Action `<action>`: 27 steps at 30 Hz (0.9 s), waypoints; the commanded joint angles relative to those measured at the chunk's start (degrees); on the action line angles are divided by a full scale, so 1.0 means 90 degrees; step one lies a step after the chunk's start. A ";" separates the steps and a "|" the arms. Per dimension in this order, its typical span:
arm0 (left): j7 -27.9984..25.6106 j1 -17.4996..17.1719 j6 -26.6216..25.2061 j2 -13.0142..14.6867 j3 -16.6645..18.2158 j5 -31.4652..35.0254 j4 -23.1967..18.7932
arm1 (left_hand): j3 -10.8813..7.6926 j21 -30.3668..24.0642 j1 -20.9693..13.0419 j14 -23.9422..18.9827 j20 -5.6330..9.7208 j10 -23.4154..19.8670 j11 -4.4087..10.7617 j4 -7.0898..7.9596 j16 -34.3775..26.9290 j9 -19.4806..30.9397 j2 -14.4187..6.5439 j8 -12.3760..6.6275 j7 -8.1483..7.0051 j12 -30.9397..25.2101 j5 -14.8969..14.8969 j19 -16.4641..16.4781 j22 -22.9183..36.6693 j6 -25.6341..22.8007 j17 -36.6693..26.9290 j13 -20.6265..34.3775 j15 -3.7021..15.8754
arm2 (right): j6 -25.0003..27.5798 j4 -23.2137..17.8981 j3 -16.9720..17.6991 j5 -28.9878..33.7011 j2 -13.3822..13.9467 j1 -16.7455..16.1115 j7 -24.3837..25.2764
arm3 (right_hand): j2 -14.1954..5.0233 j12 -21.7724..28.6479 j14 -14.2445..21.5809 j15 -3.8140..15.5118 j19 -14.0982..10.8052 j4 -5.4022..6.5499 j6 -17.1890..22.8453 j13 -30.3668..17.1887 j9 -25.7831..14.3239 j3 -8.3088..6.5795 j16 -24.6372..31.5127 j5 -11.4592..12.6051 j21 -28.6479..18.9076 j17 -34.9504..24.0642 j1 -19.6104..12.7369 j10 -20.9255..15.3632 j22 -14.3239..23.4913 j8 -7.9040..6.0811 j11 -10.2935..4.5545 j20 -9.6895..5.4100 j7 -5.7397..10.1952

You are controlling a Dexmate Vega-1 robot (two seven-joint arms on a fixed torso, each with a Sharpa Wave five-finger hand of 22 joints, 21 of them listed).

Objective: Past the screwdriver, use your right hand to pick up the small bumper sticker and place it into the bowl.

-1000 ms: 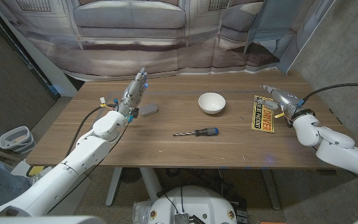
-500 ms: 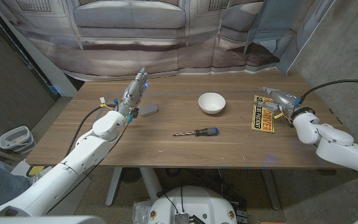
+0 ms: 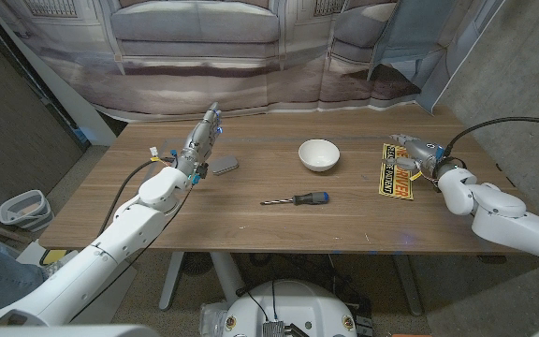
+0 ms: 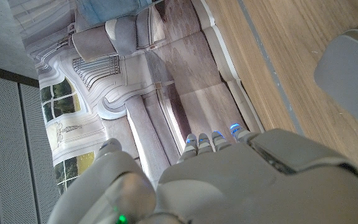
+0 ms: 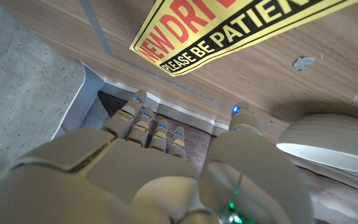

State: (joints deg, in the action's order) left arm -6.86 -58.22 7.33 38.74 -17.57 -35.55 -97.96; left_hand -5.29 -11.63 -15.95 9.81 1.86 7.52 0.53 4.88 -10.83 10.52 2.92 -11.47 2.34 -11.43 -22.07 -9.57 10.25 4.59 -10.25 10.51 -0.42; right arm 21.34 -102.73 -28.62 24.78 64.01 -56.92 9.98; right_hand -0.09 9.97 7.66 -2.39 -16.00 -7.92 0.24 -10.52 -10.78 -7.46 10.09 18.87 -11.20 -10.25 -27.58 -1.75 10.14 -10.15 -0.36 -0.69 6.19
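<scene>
The small bumper sticker point(image 3: 397, 172) is yellow and black with red letters and lies flat on the table at the right; it also shows up close in the right wrist view point(image 5: 241, 31). My right hand point(image 3: 413, 153) hovers over its far right part, fingers apart, holding nothing. The white bowl point(image 3: 318, 154) stands mid-table, and its rim point(image 5: 328, 140) appears in the right wrist view. A screwdriver point(image 3: 298, 199) with a dark handle lies nearer than the bowl. My left hand point(image 3: 202, 140) is held level at the far left, fingers straight and empty.
A grey flat block point(image 3: 225, 166) lies beside my left hand, and its corner point(image 4: 350, 65) shows in the left wrist view. A printed backdrop hangs behind the table's far edge point(image 3: 279, 114). A small bin point(image 3: 21, 211) stands on the floor at the left.
My right hand has come down lower over the sticker. The left hand has not moved.
</scene>
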 commanded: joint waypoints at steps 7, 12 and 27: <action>0.0029 0.0075 0.0001 -0.0021 -0.0017 -0.0006 0.0057 | 0.0030 0.0003 -0.0060 0.0084 0.0227 0.0005 -0.0004 -0.0006 0.0014 0.0012 -0.0019 0.0016 0.0034 -0.0002 -0.0048 -0.0154 0.0029 -0.0024 -0.0026 0.0012 -0.0031 | 0.0485 -0.0021 -0.0368 0.0303 -0.0006 0.0359 -0.0810 | 0.0021 0.0033 -0.0188 -0.0090 0.0059 -0.0026 -0.0232 -0.0020 -0.0028 -0.0023 -0.0001 -0.0006 0.0037 -0.0029 -0.0126 0.0288 0.0014 -0.0013 0.0256 0.0181 -0.0172; 0.0021 0.0069 0.0007 -0.0034 -0.0012 -0.0022 0.0074 | 0.0038 0.0003 -0.0063 0.0086 0.0225 0.0005 -0.0020 -0.0005 0.0014 0.0012 -0.0022 0.0015 0.0037 -0.0002 -0.0049 -0.0157 0.0029 -0.0030 -0.0026 0.0012 -0.0028 | 0.0560 -0.0025 -0.0484 0.0404 0.0031 0.0506 -0.1133 | 0.0027 0.0040 -0.0207 -0.0107 0.0069 -0.0025 -0.0274 -0.0019 -0.0028 -0.0021 0.0002 -0.0008 0.0037 -0.0029 -0.0132 0.0325 0.0014 -0.0012 0.0246 0.0200 -0.0181; 0.0081 0.0094 0.0040 -0.0049 -0.0033 -0.0034 0.0161 | 0.0058 0.0005 -0.0069 0.0087 0.0224 0.0008 -0.0009 -0.0003 0.0014 0.0012 -0.0030 0.0015 0.0047 -0.0001 -0.0049 -0.0164 0.0029 -0.0037 -0.0026 0.0012 -0.0040 | 0.0833 -0.0095 -0.0714 0.0712 0.0018 0.0727 -0.1723 | 0.0037 0.0104 -0.0240 -0.0137 0.0109 -0.0025 -0.0316 -0.0017 -0.0027 -0.0026 0.0021 -0.0017 0.0038 -0.0028 -0.0163 0.0296 0.0014 -0.0042 0.0222 0.0256 -0.0168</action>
State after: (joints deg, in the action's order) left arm -6.42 -57.50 7.50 38.36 -17.75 -35.76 -96.97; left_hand -5.06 -11.63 -15.95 9.81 1.86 7.52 0.53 4.65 -10.83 10.52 2.92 -11.47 2.65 -11.43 -22.07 -9.57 10.25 4.28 -10.25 10.51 -0.42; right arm 27.34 -103.24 -33.82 29.96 64.15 -51.63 -2.09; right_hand 0.29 10.22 5.70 -3.69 -14.68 -7.89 -2.27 -10.52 -10.78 -7.44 10.09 18.85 -10.75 -10.25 -28.54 1.26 10.14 -10.15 1.44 1.24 4.30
